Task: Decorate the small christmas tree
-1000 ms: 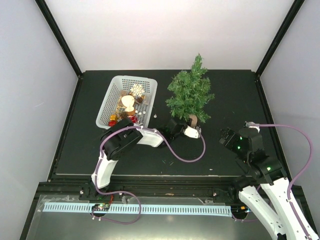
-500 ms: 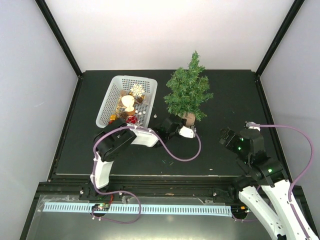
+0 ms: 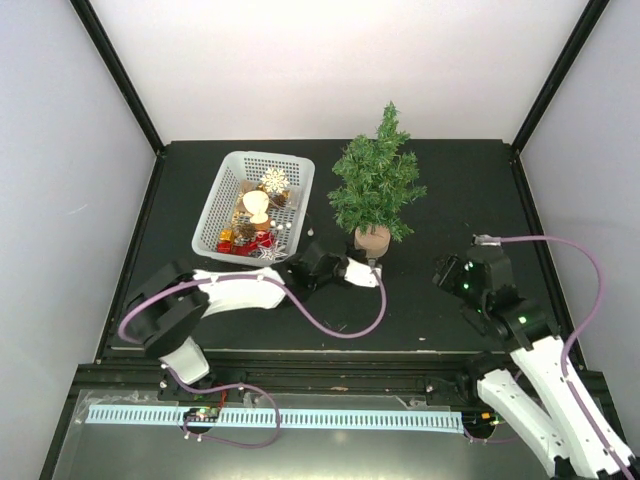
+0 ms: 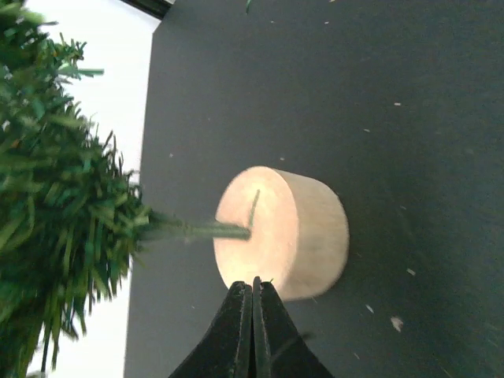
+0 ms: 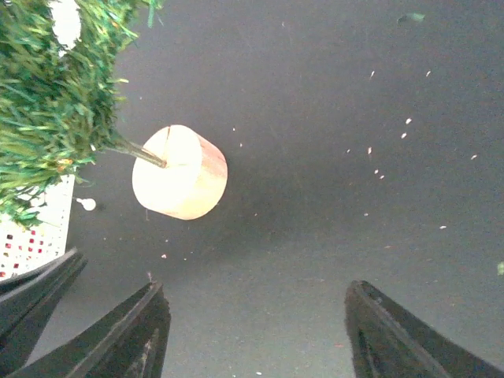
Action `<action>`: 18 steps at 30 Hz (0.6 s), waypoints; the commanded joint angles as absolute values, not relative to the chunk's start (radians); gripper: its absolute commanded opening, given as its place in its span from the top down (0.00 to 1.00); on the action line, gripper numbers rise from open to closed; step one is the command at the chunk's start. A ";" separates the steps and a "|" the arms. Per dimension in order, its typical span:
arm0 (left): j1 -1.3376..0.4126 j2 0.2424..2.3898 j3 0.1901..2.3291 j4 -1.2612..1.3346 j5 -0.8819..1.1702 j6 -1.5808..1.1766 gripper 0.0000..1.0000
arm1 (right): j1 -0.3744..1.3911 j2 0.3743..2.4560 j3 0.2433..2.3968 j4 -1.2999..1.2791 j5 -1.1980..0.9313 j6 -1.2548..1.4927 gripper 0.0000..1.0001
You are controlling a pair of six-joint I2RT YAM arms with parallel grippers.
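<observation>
needles (image 4: 63, 205) bristle on the small christmas tree (image 3: 377, 185) above round wooden base (image 4: 283, 234).

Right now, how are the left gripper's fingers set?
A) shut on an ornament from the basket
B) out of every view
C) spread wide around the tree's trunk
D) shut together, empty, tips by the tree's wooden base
D: the left wrist view shows the left gripper with both fingers pressed together, nothing between them, tips at the near edge of the wooden base of the small christmas tree.
</observation>
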State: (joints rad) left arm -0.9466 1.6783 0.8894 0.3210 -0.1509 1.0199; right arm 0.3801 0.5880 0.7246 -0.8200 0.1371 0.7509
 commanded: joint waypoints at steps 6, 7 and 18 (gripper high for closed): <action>-0.860 1.349 0.774 -0.087 0.076 0.723 0.98 | 0.311 0.798 0.635 -0.473 -0.064 0.812 0.66; -0.822 1.330 0.777 -0.118 0.114 0.679 0.98 | 0.290 0.823 0.624 -0.434 -0.091 0.822 0.72; -0.561 1.479 0.977 -0.285 0.466 0.269 0.98 | 0.186 1.209 0.655 -0.048 -0.271 0.950 0.99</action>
State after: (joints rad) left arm -0.6086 1.4010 0.8936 -0.2054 0.2726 0.4686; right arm 0.1925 1.1152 0.6212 -0.2466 -0.1917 0.8871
